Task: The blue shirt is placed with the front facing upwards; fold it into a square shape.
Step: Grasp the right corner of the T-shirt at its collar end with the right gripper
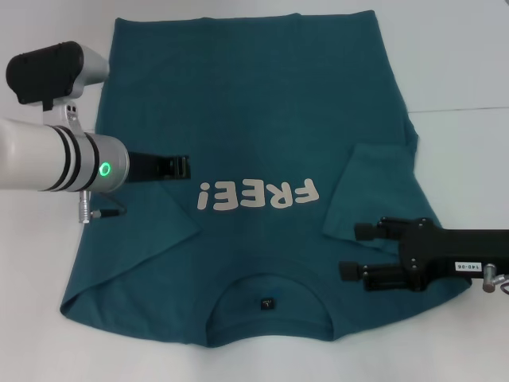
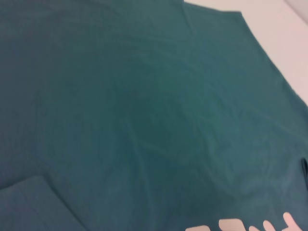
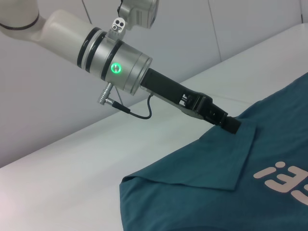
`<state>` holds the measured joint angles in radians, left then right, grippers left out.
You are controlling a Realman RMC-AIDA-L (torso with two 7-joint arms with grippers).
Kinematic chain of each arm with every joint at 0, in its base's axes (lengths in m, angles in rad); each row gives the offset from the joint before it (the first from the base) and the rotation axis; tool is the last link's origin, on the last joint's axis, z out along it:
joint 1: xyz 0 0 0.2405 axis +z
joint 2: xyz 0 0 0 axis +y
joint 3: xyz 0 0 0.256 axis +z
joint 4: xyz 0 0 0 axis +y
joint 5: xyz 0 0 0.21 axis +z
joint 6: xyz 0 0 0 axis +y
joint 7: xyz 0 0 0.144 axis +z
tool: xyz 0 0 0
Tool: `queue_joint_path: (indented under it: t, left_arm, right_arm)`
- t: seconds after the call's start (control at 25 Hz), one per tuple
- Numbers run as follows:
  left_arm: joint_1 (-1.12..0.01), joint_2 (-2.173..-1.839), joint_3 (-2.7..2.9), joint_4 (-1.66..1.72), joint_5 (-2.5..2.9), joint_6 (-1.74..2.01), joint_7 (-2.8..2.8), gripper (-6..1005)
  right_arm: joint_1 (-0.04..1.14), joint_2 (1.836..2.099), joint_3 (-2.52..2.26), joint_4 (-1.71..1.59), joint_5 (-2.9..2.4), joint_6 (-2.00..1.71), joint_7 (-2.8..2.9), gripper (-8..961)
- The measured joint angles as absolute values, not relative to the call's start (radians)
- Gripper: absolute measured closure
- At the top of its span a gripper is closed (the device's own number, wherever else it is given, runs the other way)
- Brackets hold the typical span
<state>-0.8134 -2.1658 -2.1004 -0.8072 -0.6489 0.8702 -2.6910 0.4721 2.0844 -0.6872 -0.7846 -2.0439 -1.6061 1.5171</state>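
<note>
The worktop [image 1: 461,56] is white and carries the blue shirt [image 1: 254,127], which lies flat and front side up across most of the head view. The collar sits at the near edge, toward my body, and the hem at the far edge. Both sleeves are folded inward onto the chest, one on each side of the white "FREE!" lettering [image 1: 258,194].

My left gripper [image 1: 176,168] reaches in from the left side and sits at the far edge of the folded left sleeve [image 1: 151,231], just beside the lettering. In the right wrist view the left gripper [image 3: 231,124] is away from that sleeve's point; I cannot tell whether its fingers are parted or closed.

My right gripper [image 1: 356,251] enters from the right, over the near right part of the shirt below the folded right sleeve [image 1: 370,187]. Its two fingers stand wide apart and hold nothing.

The small dark neck tag [image 1: 267,302] lies inside the collar.
</note>
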Motion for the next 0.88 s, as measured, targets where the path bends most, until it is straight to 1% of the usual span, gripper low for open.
queue_joint_path:
  t: [0.16,0.48,0.68,0.88]
  left_arm:
    - [-0.806,-2.164,-2.101,-0.807,-0.676,0.865,-2.673,951]
    - [-0.804,-2.163,-2.103,-0.807,-0.678,0.865,-2.665,873]
    - [-0.801,-2.156,-2.115,-0.807,-0.678,0.873,-2.668,824]
    - [-0.793,-2.152,-2.127,-0.809,-0.678,0.873,-2.665,664]
  right_arm:
    - [0.472,2.084,-0.687,-0.783,-2.044,-1.606,1.517,39]
    - [0.471,2.083,-0.687,-0.782,-2.042,-1.602,1.521,39]
    - [0.476,2.077,-0.686,-0.782,-2.042,-1.578,1.547,38]
    - [0.480,2.074,-0.686,-0.789,-2.042,-1.554,1.573,38]
